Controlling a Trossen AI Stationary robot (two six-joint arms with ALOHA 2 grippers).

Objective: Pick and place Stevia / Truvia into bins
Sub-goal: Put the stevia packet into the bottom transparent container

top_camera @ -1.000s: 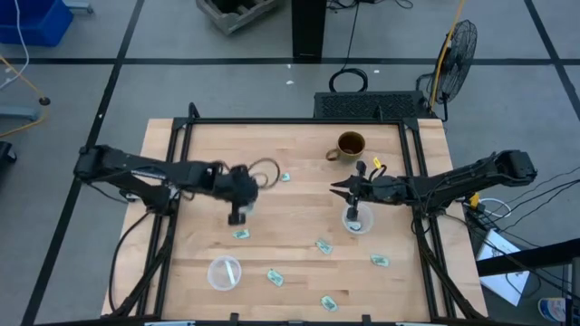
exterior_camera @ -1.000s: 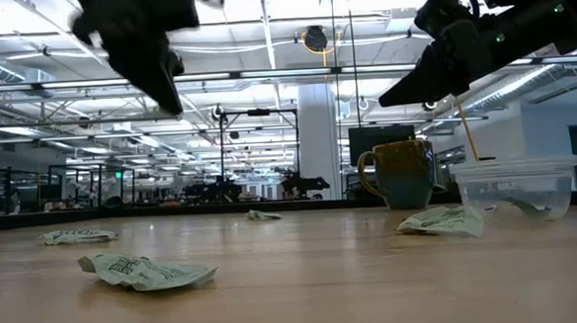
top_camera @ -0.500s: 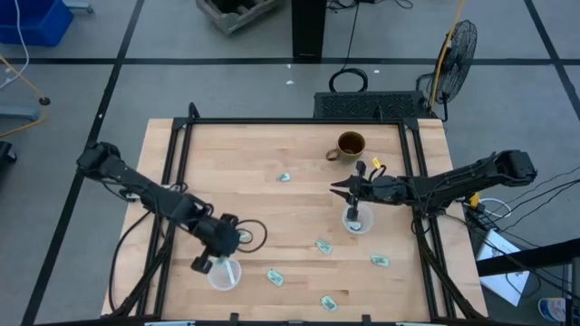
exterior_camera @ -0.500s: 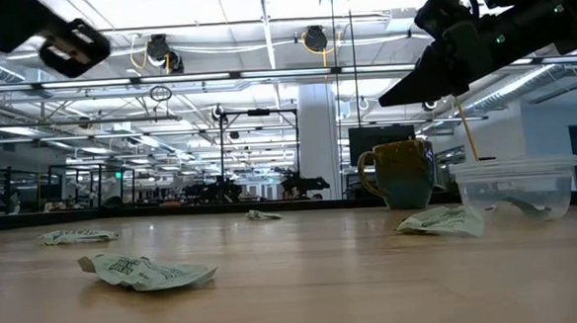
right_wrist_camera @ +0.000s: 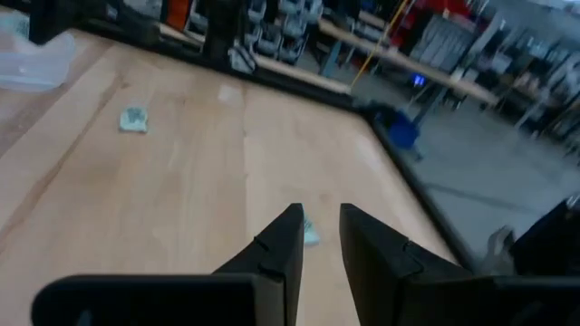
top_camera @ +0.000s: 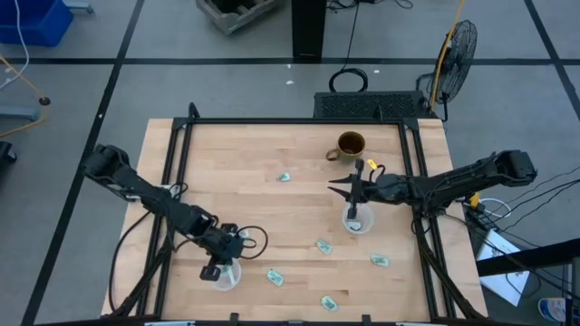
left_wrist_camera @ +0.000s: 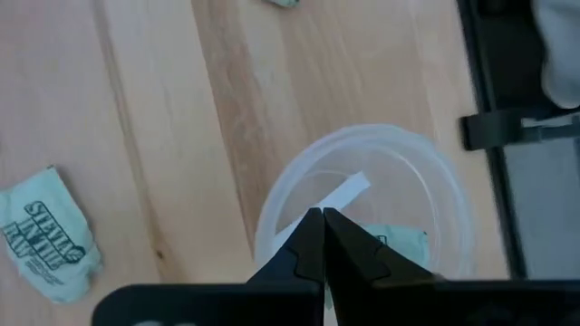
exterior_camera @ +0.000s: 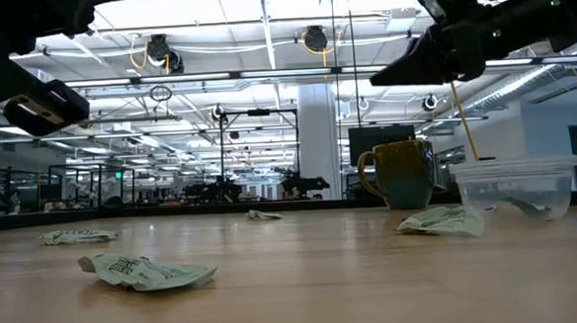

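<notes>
Two clear cups (top_camera: 223, 273) on wooden table (top_camera: 290, 149), left gripper (left_wrist_camera: 322, 237) clenched, right gripper (right_wrist_camera: 319, 231) parted, empty

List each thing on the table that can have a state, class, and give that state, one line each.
left gripper: shut, above the left cup
left cup: upright, packets inside
right gripper: jaws apart, empty, above the right cup
right cup: upright, a packet inside
brown mug: upright
loose packets: lying flat on the table
</notes>
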